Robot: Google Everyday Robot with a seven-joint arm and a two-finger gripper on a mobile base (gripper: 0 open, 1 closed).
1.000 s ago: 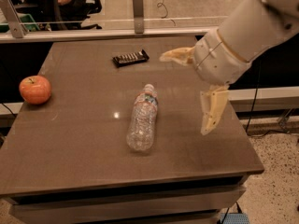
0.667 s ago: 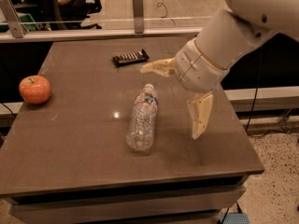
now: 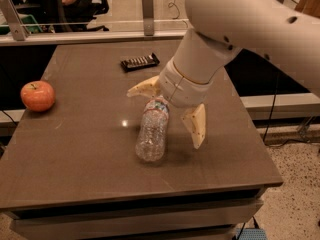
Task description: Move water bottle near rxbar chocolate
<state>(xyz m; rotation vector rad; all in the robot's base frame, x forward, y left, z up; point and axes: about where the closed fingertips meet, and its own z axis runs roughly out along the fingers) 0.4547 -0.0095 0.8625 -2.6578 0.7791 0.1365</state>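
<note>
The water bottle (image 3: 152, 130), clear and crinkled with a label band near the neck, lies on its side in the middle of the brown table (image 3: 80, 149), its cap end under my wrist. The rxbar chocolate (image 3: 139, 62), a flat black bar, lies at the far middle of the table. My gripper (image 3: 167, 115) is open and hangs over the bottle's neck end. One cream finger (image 3: 144, 89) points left beyond the bottle. The other finger (image 3: 195, 125) points down to its right. Neither finger touches the bottle.
A red apple (image 3: 37, 95) sits near the table's left edge. A rail with glass and metal posts (image 3: 147, 5) runs behind the table. The table's right edge drops to a speckled floor (image 3: 295, 194).
My arm has moved left and toward the bottle, so the open fingers now straddle its neck end. The bottle, the bar and the apple have not moved.
</note>
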